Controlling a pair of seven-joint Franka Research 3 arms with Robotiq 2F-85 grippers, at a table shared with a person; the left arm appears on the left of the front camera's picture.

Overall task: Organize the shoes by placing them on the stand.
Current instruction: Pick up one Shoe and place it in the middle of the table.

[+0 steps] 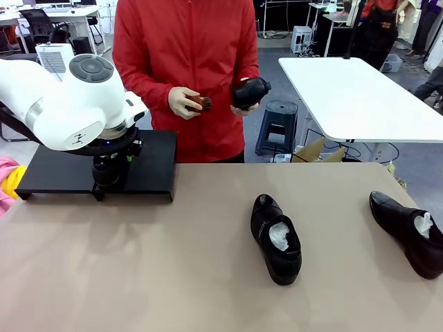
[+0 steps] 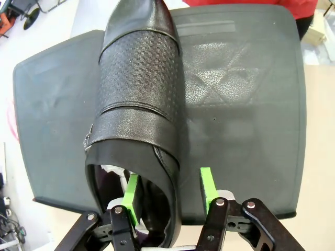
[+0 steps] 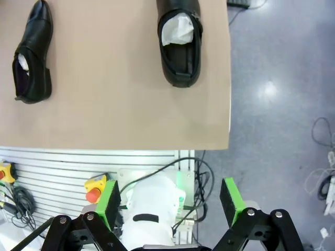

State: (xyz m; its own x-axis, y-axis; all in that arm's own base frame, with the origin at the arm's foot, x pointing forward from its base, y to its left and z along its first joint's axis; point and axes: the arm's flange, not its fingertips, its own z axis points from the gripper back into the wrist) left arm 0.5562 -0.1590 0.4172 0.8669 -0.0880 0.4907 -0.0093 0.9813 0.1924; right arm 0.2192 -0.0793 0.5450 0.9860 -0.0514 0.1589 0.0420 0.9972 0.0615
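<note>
Straddles with the left gripper [image 2: 168,189] one glossy black shoe's side wall at its heel opening: one green pad inside the shoe beside the white paper, the other outside, jaws about half open around the leather. That shoe lies on the matte black stand [image 2: 251,104], toe pointing away toward the stand's far edge. Keeps the right gripper [image 3: 170,200] spread wide with nothing between its pads, above the table's near edge and the floor. Leaves a second shoe [image 1: 277,238] lying near the middle of the tan table [image 1: 138,263] and a third shoe [image 1: 408,232] near the right edge, well apart, both stuffed with paper. Across the table, beside the stand's far side, shows a person's hand [image 1: 185,102] with a small brown brush [image 1: 201,103] and the other hand holding a fourth shoe [image 1: 249,91] just beside it.
</note>
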